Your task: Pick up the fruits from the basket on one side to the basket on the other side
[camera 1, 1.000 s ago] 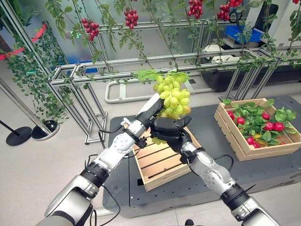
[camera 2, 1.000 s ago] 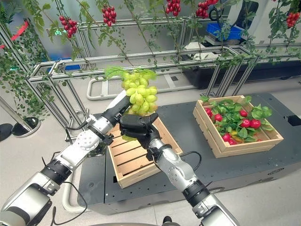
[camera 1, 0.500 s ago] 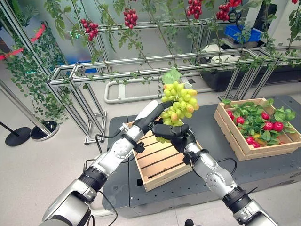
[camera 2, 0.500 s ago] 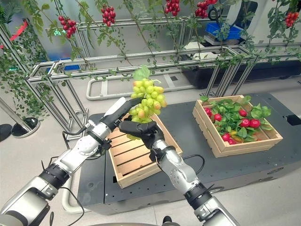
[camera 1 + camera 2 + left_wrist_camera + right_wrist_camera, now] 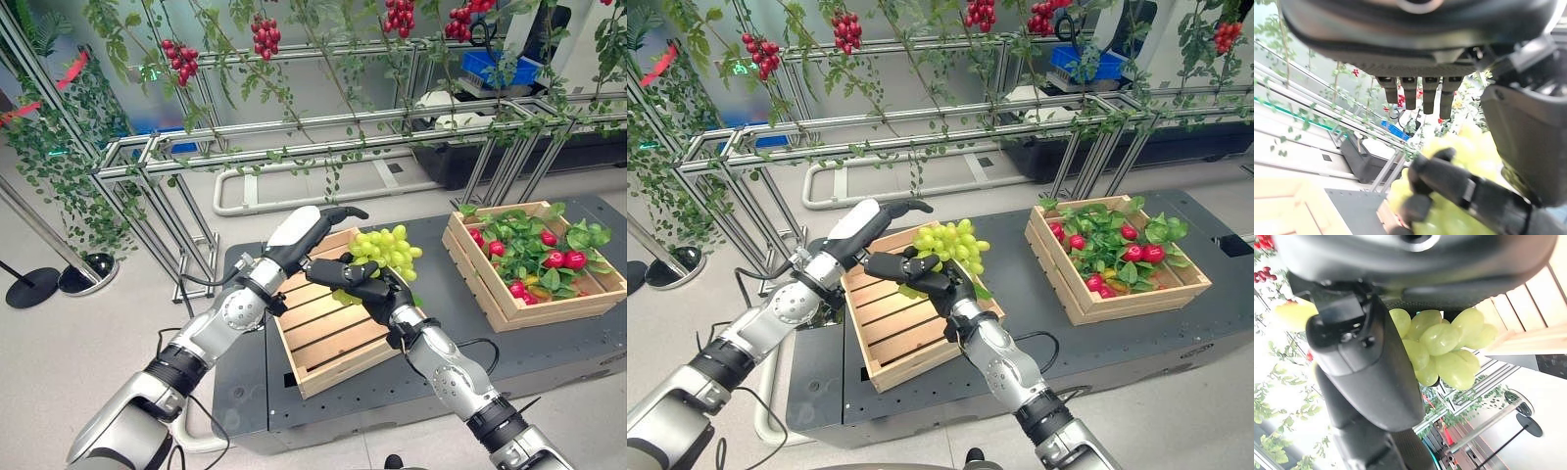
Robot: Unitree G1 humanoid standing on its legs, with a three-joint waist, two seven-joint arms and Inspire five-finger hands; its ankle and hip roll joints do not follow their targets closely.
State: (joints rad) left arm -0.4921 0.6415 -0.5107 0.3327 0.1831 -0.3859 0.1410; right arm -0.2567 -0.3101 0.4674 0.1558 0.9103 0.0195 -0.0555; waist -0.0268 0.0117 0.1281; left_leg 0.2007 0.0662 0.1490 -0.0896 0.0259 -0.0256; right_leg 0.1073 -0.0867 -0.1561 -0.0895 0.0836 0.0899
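- Both eye views are bright and evenly lit, with only soft shadows under the wooden crate (image 5: 333, 338) on the dark surface (image 5: 441, 294).
- Straight metal rails (image 5: 294, 132) bow toward the edges of the eye views.
- In the left wrist view the green grapes (image 5: 1449, 205) are blurred.
- In the right wrist view the background is washed out by glare behind the right robot hand (image 5: 1366, 367).

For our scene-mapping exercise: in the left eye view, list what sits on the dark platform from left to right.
Empty wooden crate → green grape bunch in the right hand → wooden crate of red fruit and leaves.
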